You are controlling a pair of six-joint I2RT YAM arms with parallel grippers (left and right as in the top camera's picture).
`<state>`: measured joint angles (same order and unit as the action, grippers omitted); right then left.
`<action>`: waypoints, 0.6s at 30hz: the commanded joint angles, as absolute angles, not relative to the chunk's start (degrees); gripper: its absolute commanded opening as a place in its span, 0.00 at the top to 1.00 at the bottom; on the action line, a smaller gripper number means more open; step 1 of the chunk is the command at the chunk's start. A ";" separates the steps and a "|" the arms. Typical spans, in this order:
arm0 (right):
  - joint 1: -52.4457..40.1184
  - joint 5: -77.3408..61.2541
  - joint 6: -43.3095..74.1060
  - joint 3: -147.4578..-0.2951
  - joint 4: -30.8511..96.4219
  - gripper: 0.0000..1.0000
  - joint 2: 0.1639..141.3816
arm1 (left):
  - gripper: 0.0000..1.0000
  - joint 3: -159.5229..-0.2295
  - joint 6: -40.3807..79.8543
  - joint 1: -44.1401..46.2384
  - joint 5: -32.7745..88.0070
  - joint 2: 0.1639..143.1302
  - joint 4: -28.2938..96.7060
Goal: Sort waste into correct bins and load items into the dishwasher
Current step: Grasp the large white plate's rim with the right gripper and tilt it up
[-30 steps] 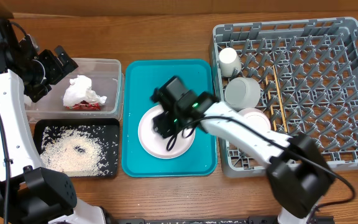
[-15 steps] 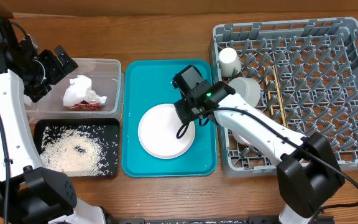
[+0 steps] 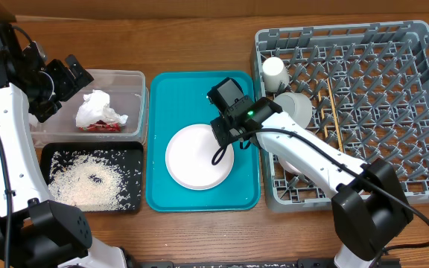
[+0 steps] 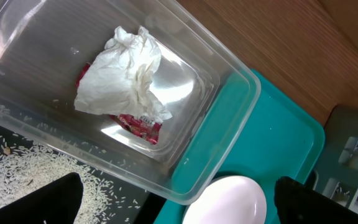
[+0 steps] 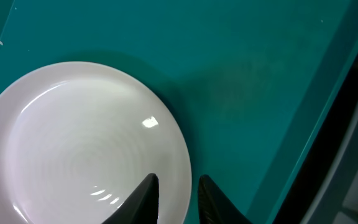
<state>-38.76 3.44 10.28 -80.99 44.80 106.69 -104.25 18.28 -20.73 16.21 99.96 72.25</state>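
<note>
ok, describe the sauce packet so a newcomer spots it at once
Find the clear plastic tub left of the teal tray. Inside, a crumpled white napkin lies partly over the sauce packet. It is the only red thing there, flat, peeking out beneath the napkin.

Teal serving tray [image 3: 170,97]; white plate [image 3: 192,160]; grey rack [image 3: 423,33]; red packet [image 4: 138,124]; white napkin [image 4: 126,71].

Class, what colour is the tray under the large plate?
The tray is teal, clearest in the right wrist view.
</note>
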 commanded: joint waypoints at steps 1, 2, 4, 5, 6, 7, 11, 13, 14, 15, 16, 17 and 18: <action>-38.92 4.47 10.04 -80.18 43.31 0.76 106.76 | 0.00 -105.25 18.85 -20.56 15.90 99.24 72.16; -38.92 4.47 10.02 -79.57 42.65 0.76 106.76 | 0.00 -105.25 18.85 -20.56 15.90 99.24 72.16; -38.92 4.47 10.02 -78.02 40.62 0.75 106.76 | 0.00 -105.25 18.85 -20.56 15.90 99.24 72.16; -38.92 4.47 10.02 -77.52 39.86 0.75 106.76 | 0.00 -105.25 18.85 -20.56 15.90 99.24 72.16; -38.92 4.47 10.00 -76.40 38.22 0.75 106.76 | 0.00 -105.25 18.85 -20.56 15.90 99.24 72.16; -38.92 4.49 10.00 -75.24 36.38 0.75 106.76 | 0.00 -105.25 18.85 -20.56 15.90 99.24 72.16; -38.92 4.47 8.49 -73.06 33.04 0.73 106.76 | 0.00 -105.25 18.85 -20.56 15.88 99.24 72.16; -38.92 4.47 8.49 -72.36 31.77 0.71 106.78 | 0.00 -105.25 18.85 -20.56 15.90 99.24 72.16; -38.92 4.47 8.49 -72.03 31.16 0.71 106.85 | 0.00 -105.25 18.85 -20.56 15.90 99.24 72.16; -38.92 4.47 8.49 -71.83 30.76 0.71 106.85 | 0.00 -105.25 18.85 -20.56 15.90 99.24 72.16; -38.92 4.47 8.51 -71.66 30.39 0.71 106.85 | 0.00 -105.23 18.85 -20.56 15.90 99.24 72.16; -38.92 4.47 8.51 -71.46 30.13 0.71 106.85 | 0.00 -105.25 18.85 -20.56 15.88 99.24 72.16; -38.92 4.47 8.49 -71.37 30.06 0.71 106.85 | 0.00 -105.25 18.85 -20.56 15.90 99.24 72.16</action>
<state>-38.76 3.86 8.93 -71.96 30.68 106.74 -104.25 18.28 -20.73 16.21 99.98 72.25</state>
